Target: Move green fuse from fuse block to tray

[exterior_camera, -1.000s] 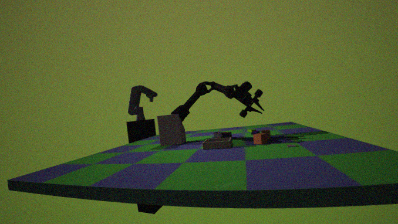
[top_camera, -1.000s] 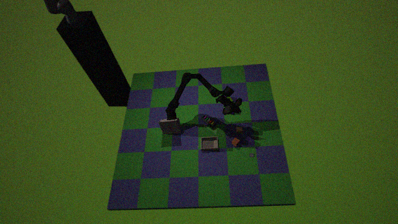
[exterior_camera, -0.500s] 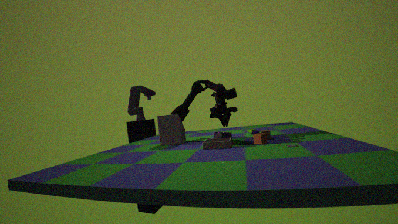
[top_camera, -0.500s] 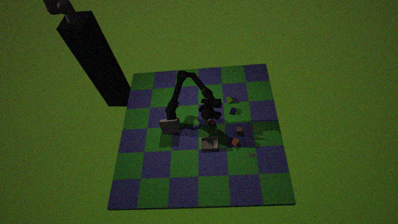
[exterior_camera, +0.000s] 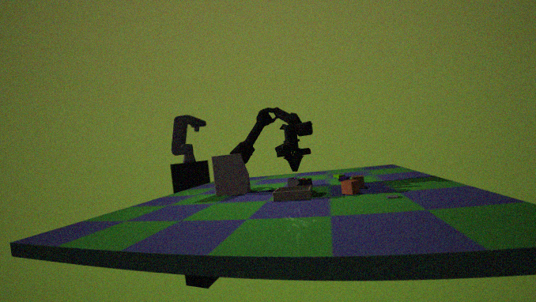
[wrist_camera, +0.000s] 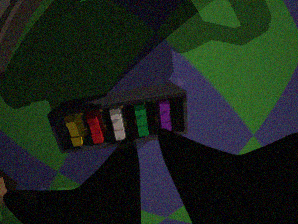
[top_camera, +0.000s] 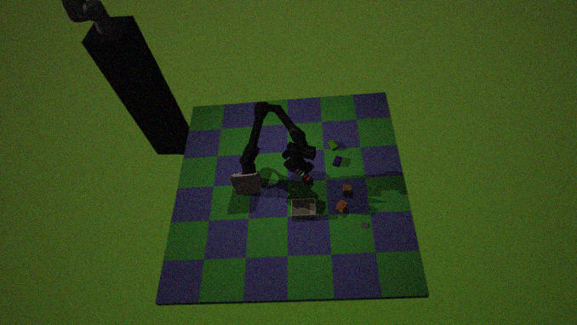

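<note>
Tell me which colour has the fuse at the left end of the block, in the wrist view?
Yellow; the wrist view shows it best.
</note>
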`<move>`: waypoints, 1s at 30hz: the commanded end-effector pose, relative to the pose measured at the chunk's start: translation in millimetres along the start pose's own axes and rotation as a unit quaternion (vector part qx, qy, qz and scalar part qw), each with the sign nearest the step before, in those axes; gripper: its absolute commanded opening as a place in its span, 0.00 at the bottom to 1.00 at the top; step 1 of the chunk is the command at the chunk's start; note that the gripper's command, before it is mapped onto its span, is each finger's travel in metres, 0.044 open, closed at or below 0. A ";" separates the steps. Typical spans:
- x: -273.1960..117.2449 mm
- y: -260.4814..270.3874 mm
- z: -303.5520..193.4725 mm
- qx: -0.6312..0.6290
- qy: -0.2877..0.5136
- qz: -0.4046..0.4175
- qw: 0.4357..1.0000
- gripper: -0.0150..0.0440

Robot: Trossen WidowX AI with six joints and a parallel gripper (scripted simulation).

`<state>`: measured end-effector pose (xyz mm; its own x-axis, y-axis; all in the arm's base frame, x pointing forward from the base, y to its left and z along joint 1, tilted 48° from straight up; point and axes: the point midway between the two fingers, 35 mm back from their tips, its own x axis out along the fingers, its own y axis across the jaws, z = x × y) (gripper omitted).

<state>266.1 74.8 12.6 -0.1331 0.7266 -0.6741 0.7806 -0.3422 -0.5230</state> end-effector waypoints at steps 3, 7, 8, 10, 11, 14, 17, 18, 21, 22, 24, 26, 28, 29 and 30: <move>5.7 -0.8 -0.8 0.002 0.001 -0.002 1.000 0.38; 9.6 -0.5 -1.3 0.002 0.001 -0.002 1.000 0.38; 10.6 -0.4 -1.4 0.002 0.001 -0.002 1.000 0.38; 12.6 -0.3 -1.6 0.002 0.001 -0.002 1.000 0.38; 13.6 -0.2 -1.7 0.002 0.001 -0.002 1.000 0.38; 16.5 -0.1 -2.0 0.002 0.001 -0.002 1.000 0.38; 19.4 0.0 -2.2 0.002 0.001 -0.002 1.000 0.38; 20.4 0.0 -2.2 0.002 0.002 -0.002 1.000 0.38; 23.3 0.0 -2.4 0.002 0.002 -0.002 1.000 0.38; 24.3 0.1 -2.4 0.002 0.002 -0.002 1.000 0.38; 26.2 0.1 -2.5 0.002 0.002 -0.002 1.000 0.38; 28.0 0.0 -2.6 0.002 0.002 -0.002 1.000 0.38; 28.6 0.0 -2.6 0.002 0.002 -0.002 1.000 0.38; 28.6 0.0 -2.6 0.002 0.002 -0.002 1.000 0.38; 28.6 0.0 -2.6 0.002 0.002 -0.002 1.000 0.38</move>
<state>265.2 95.7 -3.8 -0.1311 0.7279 -0.6731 0.7827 -0.3406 -0.5209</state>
